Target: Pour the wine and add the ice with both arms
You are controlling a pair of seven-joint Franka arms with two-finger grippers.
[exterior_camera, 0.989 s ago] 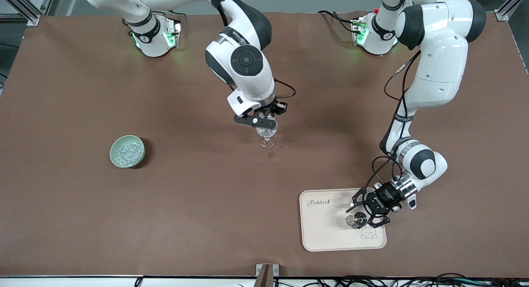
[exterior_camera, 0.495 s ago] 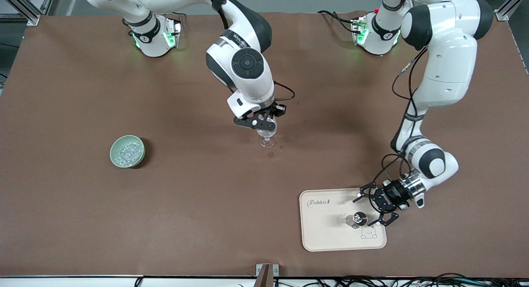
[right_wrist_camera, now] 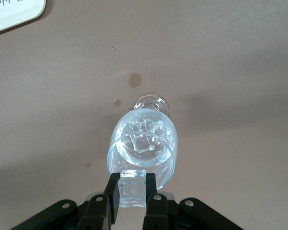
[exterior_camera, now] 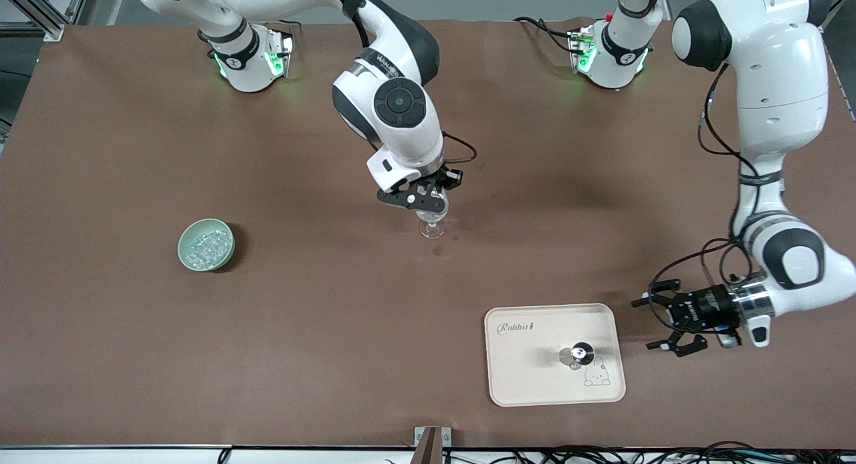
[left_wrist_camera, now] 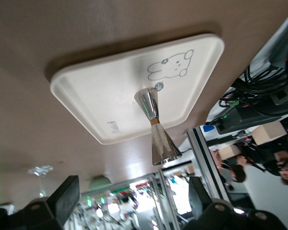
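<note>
Nearest the front camera, a cream plastic tray point(exterior_camera: 528, 377) with rounded corners, a printed bear and the word "Rabbit" lies flat on the brown table point(exterior_camera: 301, 330). A shiny metal jigger point(exterior_camera: 580, 354), hourglass-shaped, stands upright on it, long axis vertical. Just beside the tray, toward the left arm's end of the table, the left gripper point(exterior_camera: 659, 323) hovers with its jaws spread wide and nothing between them. Farther back, toward the right arm's end, a pale green bowl point(exterior_camera: 206, 245) holds a heap of clear glassy ice point(exterior_camera: 207, 245). Mid-table, a clear stemmed wine glass point(right_wrist_camera: 143, 143) stands upright with ice chunks inside. Right over its rim, the right gripper point(right_wrist_camera: 132, 191) pinches one clear ice cube point(right_wrist_camera: 133, 194) in nearly closed jaws.
</note>
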